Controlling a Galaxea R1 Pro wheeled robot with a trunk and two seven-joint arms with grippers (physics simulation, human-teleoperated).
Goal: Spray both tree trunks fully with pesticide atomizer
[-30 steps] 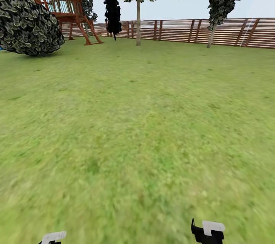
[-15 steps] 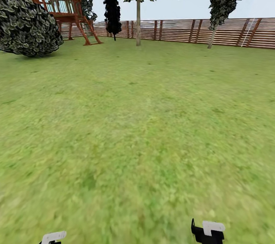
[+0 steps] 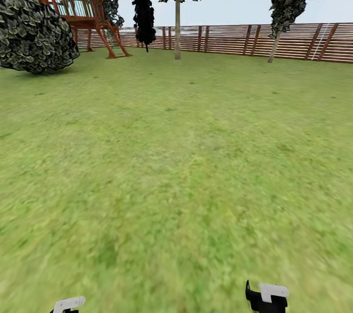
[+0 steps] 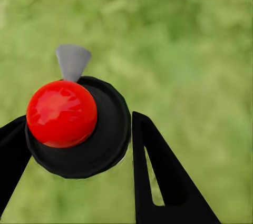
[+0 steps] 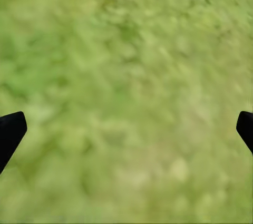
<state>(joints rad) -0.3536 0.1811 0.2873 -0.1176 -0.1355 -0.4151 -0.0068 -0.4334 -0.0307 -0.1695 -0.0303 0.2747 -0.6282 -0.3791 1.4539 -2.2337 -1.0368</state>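
My left pincer (image 4: 79, 145) clamps the atomizer (image 4: 79, 126), no label readable; right pincer (image 5: 126, 129) spread above grass (image 5: 126, 66).

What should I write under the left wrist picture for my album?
Left gripper holding a black atomizer with a red cap above blurry grass.

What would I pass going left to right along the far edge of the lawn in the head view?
Round dark shrub → wooden play tower → near-black conifer → pale-trunked tree → leaning tree, with the slat fence running behind them.
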